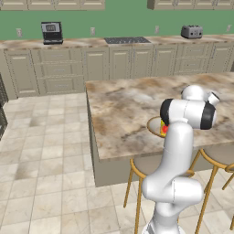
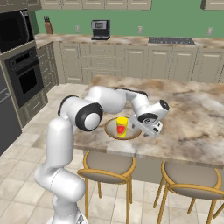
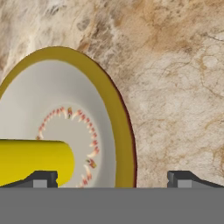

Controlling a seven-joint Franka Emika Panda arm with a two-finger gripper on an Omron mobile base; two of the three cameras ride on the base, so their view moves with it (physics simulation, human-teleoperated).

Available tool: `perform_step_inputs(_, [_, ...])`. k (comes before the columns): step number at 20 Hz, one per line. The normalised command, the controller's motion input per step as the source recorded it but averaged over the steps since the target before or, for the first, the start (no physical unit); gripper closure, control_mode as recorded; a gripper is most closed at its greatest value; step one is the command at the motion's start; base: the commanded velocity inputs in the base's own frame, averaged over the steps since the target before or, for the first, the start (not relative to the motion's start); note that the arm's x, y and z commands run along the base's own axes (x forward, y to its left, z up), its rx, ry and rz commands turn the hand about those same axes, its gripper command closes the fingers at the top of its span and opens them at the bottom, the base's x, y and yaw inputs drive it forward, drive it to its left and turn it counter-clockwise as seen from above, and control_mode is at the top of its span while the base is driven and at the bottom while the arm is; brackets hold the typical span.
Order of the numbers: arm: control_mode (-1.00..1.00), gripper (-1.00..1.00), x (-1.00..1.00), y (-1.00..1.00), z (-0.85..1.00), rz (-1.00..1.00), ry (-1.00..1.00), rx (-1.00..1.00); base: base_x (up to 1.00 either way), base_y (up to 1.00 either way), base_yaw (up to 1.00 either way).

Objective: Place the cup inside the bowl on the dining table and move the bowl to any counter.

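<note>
Yellow cup [image 2: 121,125] stands in the bowl [image 2: 110,129] on the table [image 2: 192,118]; at its three o'clock we see our gripper [image 3: 112,178] wide open, empty.

Rendered home kitchen. Dining table [image 1: 119,109] – marbled stone island, plain beige sides – stands mid-floor on pale tiles. Behind it, along green wall: counter [image 1: 82,43] over panelled cabinet doors, carrying coffee machine [image 1: 51,33], cooktop [image 1: 127,40], toaster [image 1: 191,31]. Upper cabinets [image 1: 55,4] above. Left of table, built-in wall oven [image 2: 24,72]. Bar stools [image 2: 107,168] with gold legs tucked at table's near edge.
</note>
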Motion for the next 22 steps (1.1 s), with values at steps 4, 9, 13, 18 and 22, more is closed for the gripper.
perform_step_inputs(4, [-1.0, -1.0, 0.01, 0.0, -0.13, 0.0, 0.0, 0.0, 0.0, 0.0, 0.0])
perform_step_inputs(9, [-1.0, -1.0, 0.03, 0.0, -0.14, 0.0, 0.0, 0.0, 0.0, 0.0, 0.0])
perform_step_inputs(13, [-1.0, -1.0, 0.04, 0.02, -0.12, 0.0, 0.0, 0.0, 0.0, 0.0, 0.0])
perform_step_inputs(18, [-1.0, -1.0, 0.01, 0.07, -0.03, 0.0, 0.0, 0.0, 0.0, 0.0, 0.0])
perform_step_inputs(22, [-1.0, -1.0, 0.0, 0.1, 0.0, 0.0, 0.0, 0.0, 0.0, 0.0, 0.0])
